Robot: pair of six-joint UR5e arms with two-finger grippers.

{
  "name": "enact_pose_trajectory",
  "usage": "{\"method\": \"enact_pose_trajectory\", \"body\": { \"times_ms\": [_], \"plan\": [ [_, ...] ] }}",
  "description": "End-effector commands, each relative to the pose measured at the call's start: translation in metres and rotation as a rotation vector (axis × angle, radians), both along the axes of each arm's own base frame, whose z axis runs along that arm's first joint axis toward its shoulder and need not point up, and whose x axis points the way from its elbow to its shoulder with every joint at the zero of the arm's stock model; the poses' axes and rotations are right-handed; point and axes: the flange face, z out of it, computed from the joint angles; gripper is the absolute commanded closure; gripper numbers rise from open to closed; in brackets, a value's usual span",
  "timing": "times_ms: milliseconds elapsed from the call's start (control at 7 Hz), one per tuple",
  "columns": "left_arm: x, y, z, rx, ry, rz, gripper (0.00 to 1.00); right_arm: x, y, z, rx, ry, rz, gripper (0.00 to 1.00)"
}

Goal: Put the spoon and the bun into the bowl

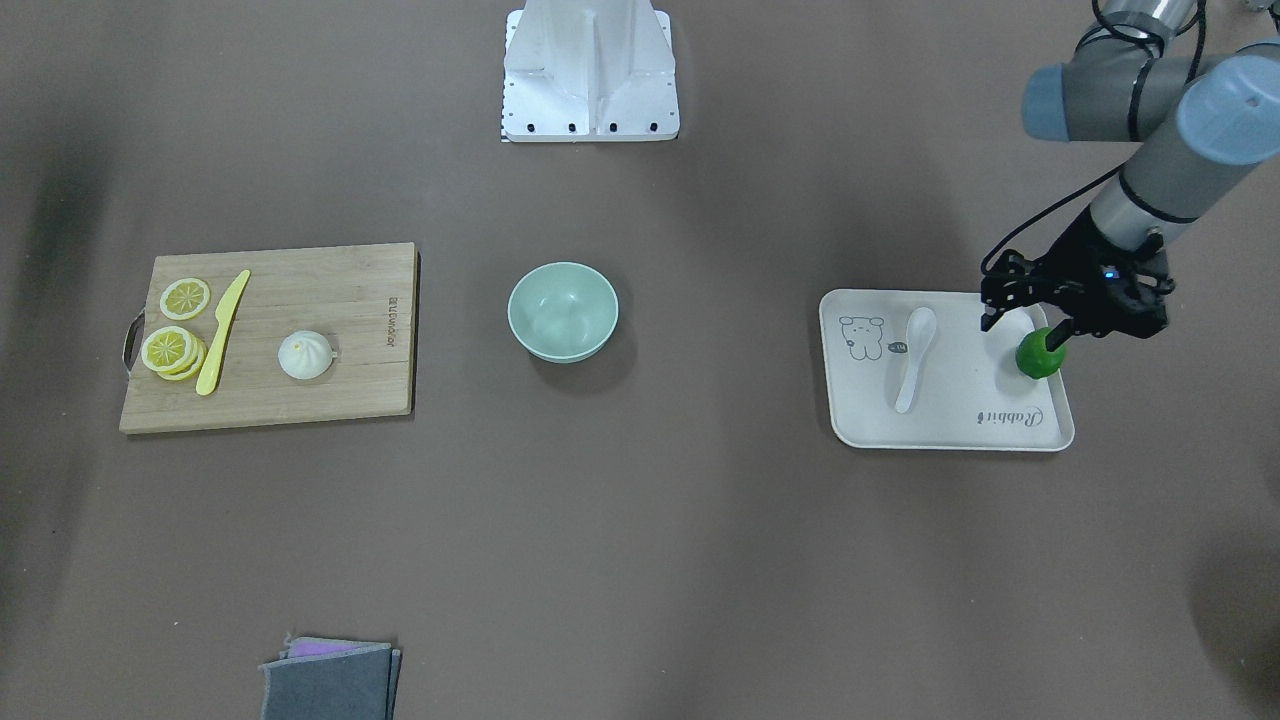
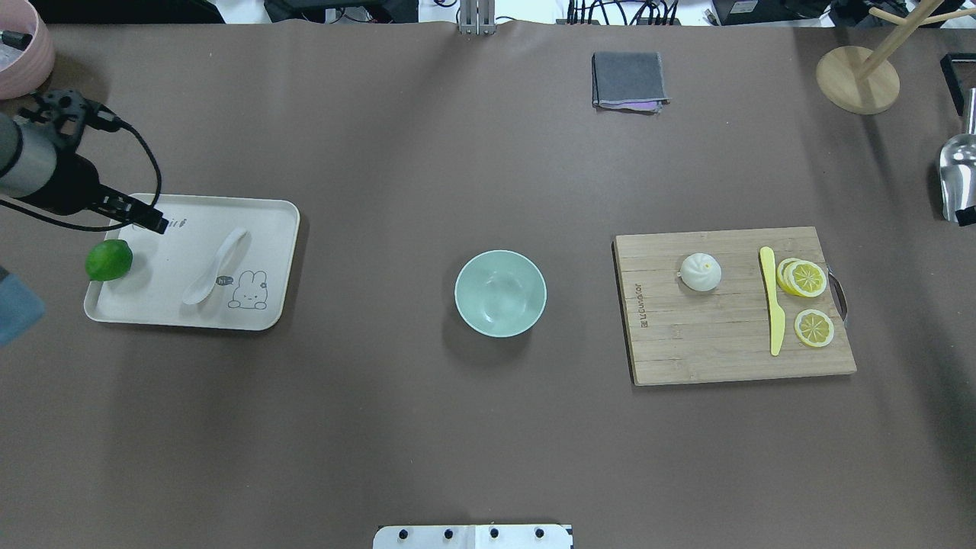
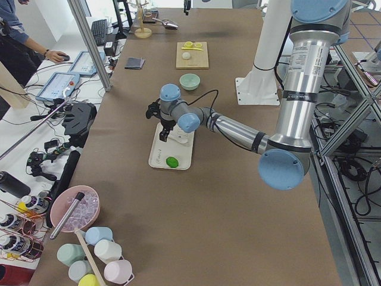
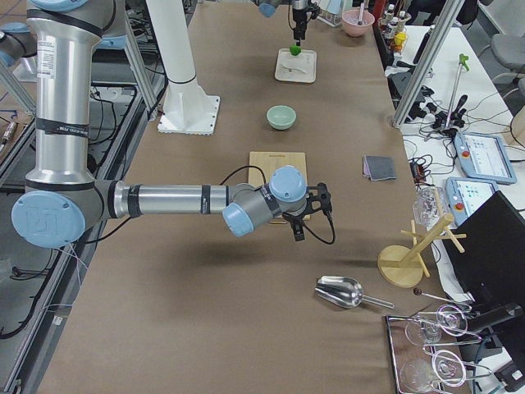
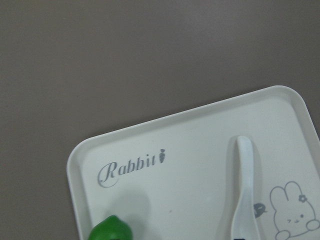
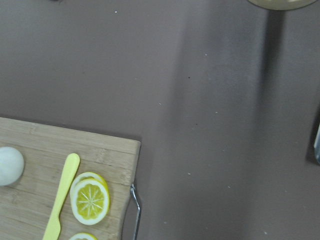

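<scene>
The white spoon [image 1: 915,355] lies on the beige tray [image 1: 950,425], scoop towards the robot; it also shows in the overhead view [image 2: 217,267] and the left wrist view [image 5: 245,200]. The white pleated bun [image 1: 305,355] sits on the wooden cutting board [image 1: 330,300]. The mint-green bowl [image 1: 562,311] stands empty at the table's middle. My left gripper [image 1: 1025,328] is open and empty above the tray's outer end, over the green lime [image 1: 1040,355]. My right gripper [image 4: 305,215] hovers beyond the board's handle end; it is empty, but I cannot tell whether it is open or closed.
A yellow plastic knife [image 1: 222,335] and lemon slices [image 1: 185,298] lie on the board beside the bun. A folded grey cloth [image 2: 628,80], a wooden stand [image 2: 858,76] and a metal scoop [image 2: 957,179] are at the table's far side.
</scene>
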Motion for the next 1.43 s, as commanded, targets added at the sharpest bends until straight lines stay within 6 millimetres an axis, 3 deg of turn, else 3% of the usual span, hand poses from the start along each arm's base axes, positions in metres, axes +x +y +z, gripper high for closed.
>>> {"method": "enact_pose_trajectory", "body": {
  "times_ms": [0, 143, 429, 714, 1286],
  "plan": [
    [0.068, -0.015, -0.018, 0.002, -0.046, 0.039, 0.23, -0.032, -0.012, -0.017, -0.012, -0.002, -0.016, 0.0],
    [0.094, -0.007, -0.008, 0.016, -0.078, 0.075, 0.28, -0.043, -0.015, -0.023, -0.018, -0.007, -0.025, 0.0],
    [0.1, -0.002, 0.01, 0.012, -0.101, 0.097, 0.33, -0.051, -0.018, -0.029, -0.028, -0.01, -0.025, 0.0],
    [0.107, 0.0, 0.011, 0.008, -0.102, 0.109, 0.38, -0.052, -0.017, -0.028, -0.03, -0.011, -0.027, 0.0],
    [0.111, -0.002, 0.016, -0.003, -0.108, 0.114, 0.59, -0.051, -0.014, -0.027, -0.031, -0.012, -0.028, 0.0]
  ]
}}
